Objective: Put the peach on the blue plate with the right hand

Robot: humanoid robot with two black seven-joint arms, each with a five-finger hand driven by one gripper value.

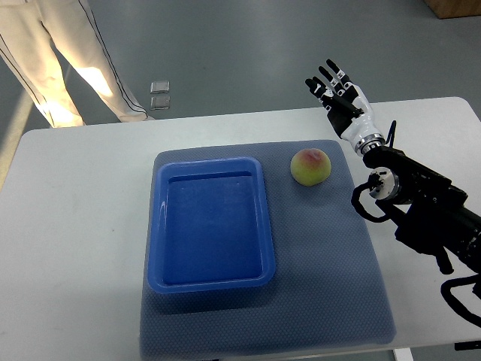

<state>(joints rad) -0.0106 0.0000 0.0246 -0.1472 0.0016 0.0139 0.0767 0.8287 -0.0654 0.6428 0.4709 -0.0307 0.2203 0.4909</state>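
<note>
Status: the reach has not begun. My right hand (340,92) hangs past the far edge of the white table (68,226), beyond and to the right of the peach (311,166), well apart from it. My fingers (331,77) are extended and spread, holding nothing. My left hand does not show.

The peach sits on the grey mat (331,263), just beside the far right corner of the blue plate (212,222), apart from its rim. The plate holds nothing.

Materials noted: the peach is round, yellow-green with a red blush on top; I judge the skin soft and easily bruised. The plate is really a shallow rectangular tray, glossy plastic by its look, with a raised rim and rounded corners. The mat under both has a fine woven grain and should resist sliding. The tabletop is smooth.

Next move, in my judgement: bring the hand back toward the peach and down over it, close the fingers around its sides with gentle pressure, lift clear of the tray rim, carry left, and set it on the tray floor.

A person's legs (68,53) stand beyond the table, far left of the peach.
</note>
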